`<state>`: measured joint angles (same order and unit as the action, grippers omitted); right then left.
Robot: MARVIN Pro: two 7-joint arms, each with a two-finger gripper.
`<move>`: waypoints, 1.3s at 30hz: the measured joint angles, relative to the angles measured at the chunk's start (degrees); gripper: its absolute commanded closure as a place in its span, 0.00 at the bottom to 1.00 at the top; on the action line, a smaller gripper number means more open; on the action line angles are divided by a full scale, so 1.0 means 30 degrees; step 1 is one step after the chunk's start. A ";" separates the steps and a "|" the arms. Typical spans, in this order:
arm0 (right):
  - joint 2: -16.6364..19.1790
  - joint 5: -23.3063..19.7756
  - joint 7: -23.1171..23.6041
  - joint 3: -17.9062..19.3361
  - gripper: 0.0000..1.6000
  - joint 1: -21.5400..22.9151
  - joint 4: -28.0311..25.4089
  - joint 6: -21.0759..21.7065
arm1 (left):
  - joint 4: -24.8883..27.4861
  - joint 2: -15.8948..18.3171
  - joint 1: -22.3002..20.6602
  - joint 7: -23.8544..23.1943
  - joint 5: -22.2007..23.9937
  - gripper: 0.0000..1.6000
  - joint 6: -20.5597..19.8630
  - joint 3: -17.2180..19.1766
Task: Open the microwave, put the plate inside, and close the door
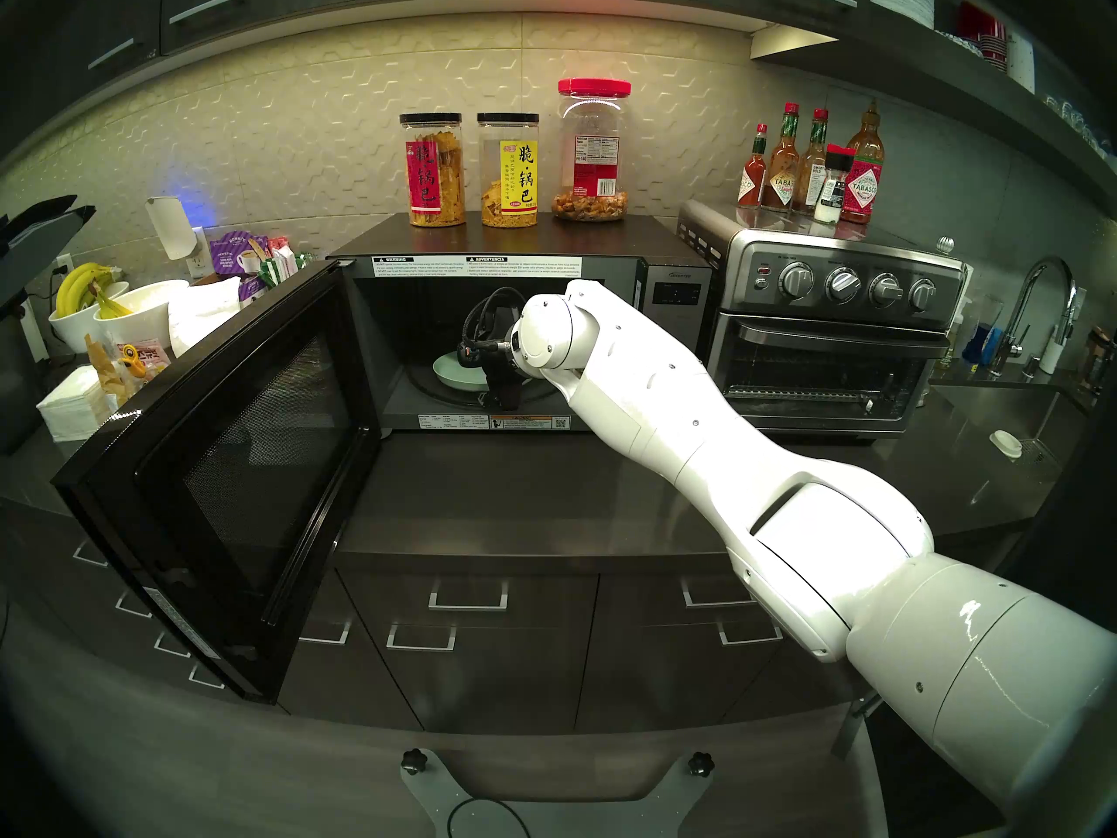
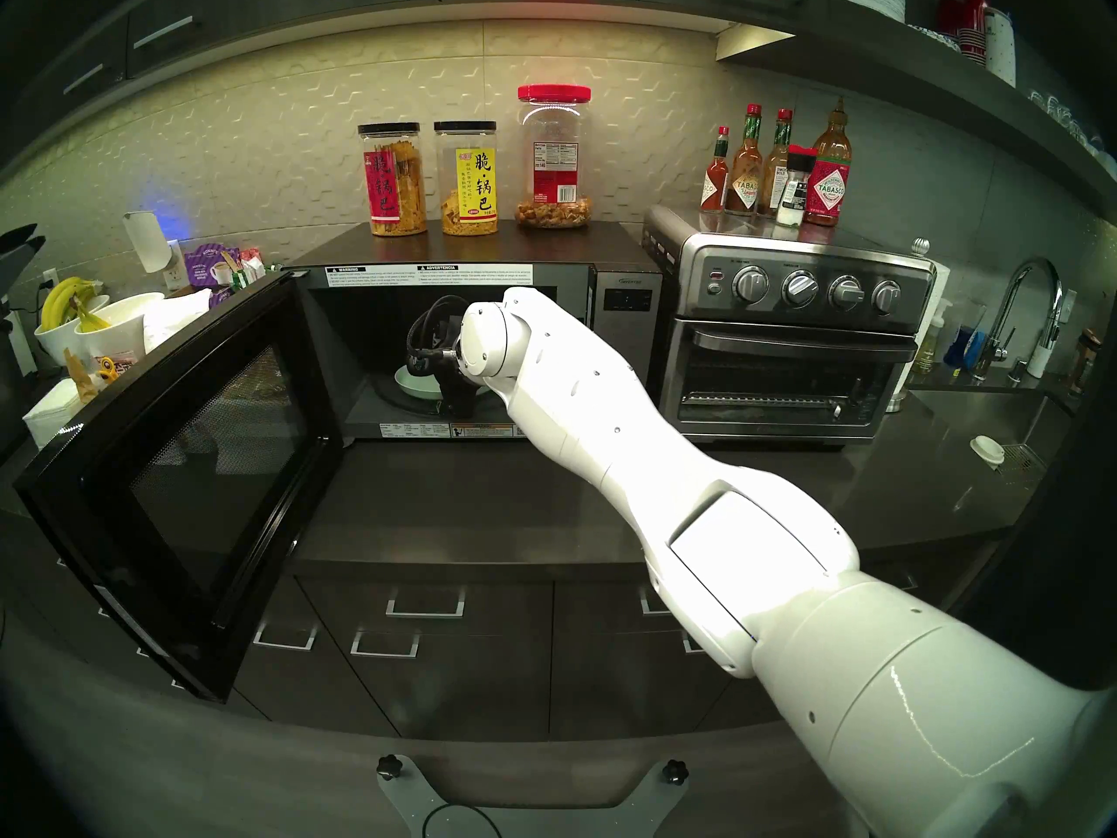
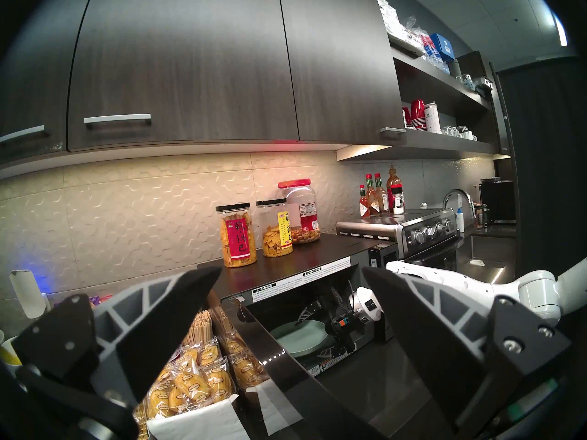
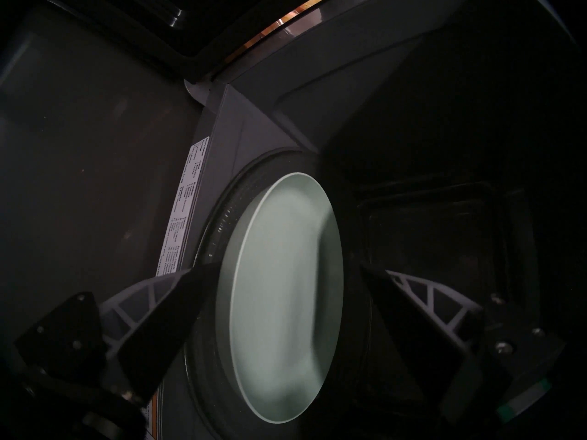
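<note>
Now our right claw point(image 4: 281, 298) sits inside the microwave point(image 1: 520, 238) with its fingers spread and pinching nothing; the plate point(image 4: 279, 302) lies flat on the turntable point(image 4: 219, 220) just ahead of and below the tips, apparently free of both, though the dim wrist view leaves a light touch on the near rim possible. Next, we judge, comes shutting the door point(image 1: 223, 456), and that hangs on one relation: it stands swung wide to the left of the cavity, its long edge reaching out over the counter point(image 1: 544, 492) front. Our left claw point(image 3: 290, 302), also spread and empty, hovers above and behind the door's top edge, nearer than the right arm, which must first back out.
</note>
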<state>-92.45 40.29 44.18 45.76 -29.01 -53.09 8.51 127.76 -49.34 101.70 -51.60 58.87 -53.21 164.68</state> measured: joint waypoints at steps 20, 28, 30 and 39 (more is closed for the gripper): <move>0.1059 0.0057 0.0449 0.0008 0.00 -0.0890 -0.1982 0.0597 | 0.0000 0.0000 0.0006 -0.0007 0.0003 0.00 0.0006 0.0000; 0.1464 0.0004 0.0709 0.0055 0.00 -0.1160 -0.2801 0.0720 | 0.0000 0.0000 0.0007 -0.0008 0.0011 0.00 0.0008 0.0000; 0.1610 -0.0041 0.0820 0.0085 0.00 -0.1252 -0.3134 0.0751 | -0.0001 0.0000 0.0008 -0.0009 0.0013 0.00 0.0009 0.0000; 0.2195 -0.0272 0.1372 0.0242 0.00 -0.1606 -0.4431 0.0816 | -0.0002 0.0000 0.0010 -0.0010 0.0014 0.00 0.0009 0.0000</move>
<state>-85.87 39.48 48.29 46.48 -33.83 -66.38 10.95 127.75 -49.34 101.73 -51.63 58.92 -53.18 164.68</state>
